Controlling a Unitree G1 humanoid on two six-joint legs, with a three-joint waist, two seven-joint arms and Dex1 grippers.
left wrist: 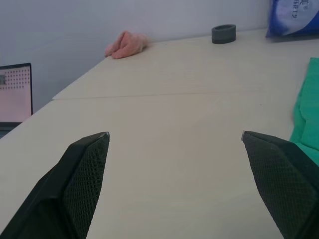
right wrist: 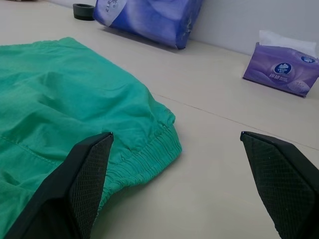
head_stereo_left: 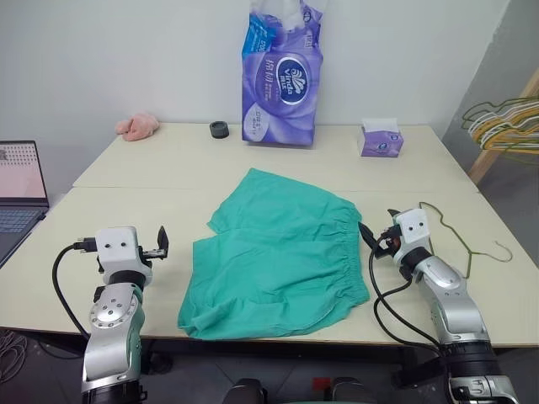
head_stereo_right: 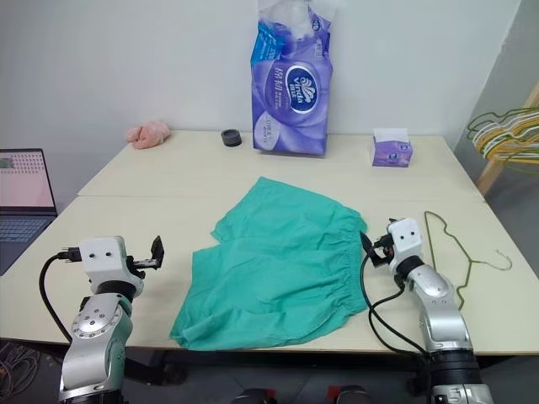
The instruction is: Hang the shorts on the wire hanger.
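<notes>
Lying flat between both spread end effectors, the shorts (head_stereo_left: 274, 252) are resting on the counter (head_stereo_left: 168, 168); the wire hanger (head_stereo_left: 459, 236) is lying just beyond the right end effector (head_stereo_left: 375, 236), the left end effector (head_stereo_left: 160, 246) hovering apart.

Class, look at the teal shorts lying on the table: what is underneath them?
The shorts lie flat on the pale table. Bare tabletop shows around them. Whatever the cloth covers is hidden. The wire hanger lies apart, on the table beside them.

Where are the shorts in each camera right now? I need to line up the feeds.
Left eye: shorts spread mid-table, between both arms.
Right eye: same, centre.
Left wrist: green sliver at the edge.
Right wrist: waistband corner by the near finger.
Shared landmark: purple tissue pack.
</notes>
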